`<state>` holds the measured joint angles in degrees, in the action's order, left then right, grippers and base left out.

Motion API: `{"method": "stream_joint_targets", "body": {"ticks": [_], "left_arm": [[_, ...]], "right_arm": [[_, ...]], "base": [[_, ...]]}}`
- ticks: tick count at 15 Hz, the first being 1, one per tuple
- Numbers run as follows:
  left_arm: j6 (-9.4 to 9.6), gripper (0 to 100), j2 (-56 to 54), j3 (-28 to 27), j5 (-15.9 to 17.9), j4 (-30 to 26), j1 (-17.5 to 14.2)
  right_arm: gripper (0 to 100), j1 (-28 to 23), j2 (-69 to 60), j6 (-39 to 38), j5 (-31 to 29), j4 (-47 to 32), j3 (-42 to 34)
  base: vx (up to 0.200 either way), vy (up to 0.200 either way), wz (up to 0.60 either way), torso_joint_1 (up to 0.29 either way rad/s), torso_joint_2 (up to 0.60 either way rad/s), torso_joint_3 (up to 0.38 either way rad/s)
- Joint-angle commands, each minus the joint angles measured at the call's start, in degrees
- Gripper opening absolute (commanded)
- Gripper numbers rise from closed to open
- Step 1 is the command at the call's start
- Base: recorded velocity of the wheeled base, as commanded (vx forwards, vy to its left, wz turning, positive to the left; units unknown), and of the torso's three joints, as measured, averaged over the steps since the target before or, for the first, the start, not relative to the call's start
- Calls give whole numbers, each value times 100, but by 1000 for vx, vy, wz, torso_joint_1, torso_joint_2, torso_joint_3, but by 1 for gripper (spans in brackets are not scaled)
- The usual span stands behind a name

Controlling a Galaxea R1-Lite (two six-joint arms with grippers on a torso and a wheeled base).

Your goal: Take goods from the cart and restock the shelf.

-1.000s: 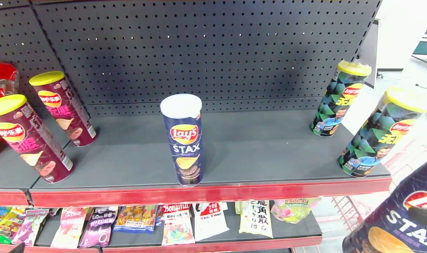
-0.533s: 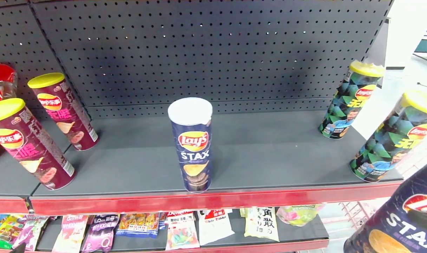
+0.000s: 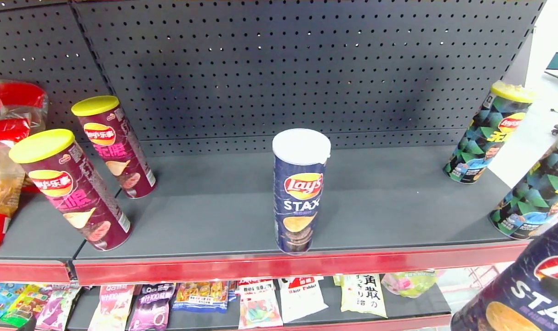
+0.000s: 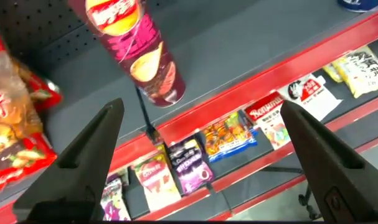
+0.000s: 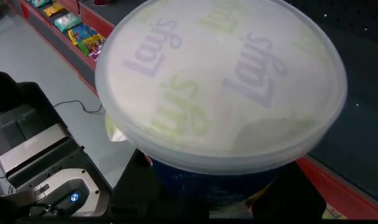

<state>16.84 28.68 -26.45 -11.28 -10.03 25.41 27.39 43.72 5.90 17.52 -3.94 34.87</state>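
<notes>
The right pincer (image 5: 210, 199) is clamped on a blue chip can (image 3: 522, 294) (white lid facing its wrist camera), low off the front right corner of the shelf (image 3: 398, 202), where a matching blue can (image 3: 300, 193) stands upright, while the left pincer (image 4: 201, 106) hangs with fingers apart near a maroon can (image 4: 139, 53).

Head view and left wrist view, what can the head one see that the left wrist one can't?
Only the head view: two green-patterned chip cans at the right end of the shelf, and a held blue chip can low on the right. Only the left wrist view: the left end effector, open, facing the shelf. Both: the front maroon chip can, the shelf's red edge, and the snack packets on the lower shelf.
</notes>
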Motion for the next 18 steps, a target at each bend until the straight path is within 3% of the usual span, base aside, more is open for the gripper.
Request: {"method": "stream_joint_targets", "body": {"ticks": [1,4,10,13,18], "left_arm": [[-5,100,32,0,-6,1,0],[-5,100,67,9,3,1,0],[-40,100,41,17,38,10,8],[-31,100,-82,202,47,1,8],[-49,100,6,228,134,45,8]], "right_arm": [[0,3,23,8,6,-2,3],[0,3,67,-1,6,7,3],[0,12,295,8,32,51,99],[0,47,893,16,50,86,583],[0,144,2756,16,235,1589,1330]], "base": [[0,0,0,0,0,0],[200,0,0,-9,1,4],[0,0,0,9,4,-2],[0,0,0,0,0,0],[0,0,0,0,0,0]]}}
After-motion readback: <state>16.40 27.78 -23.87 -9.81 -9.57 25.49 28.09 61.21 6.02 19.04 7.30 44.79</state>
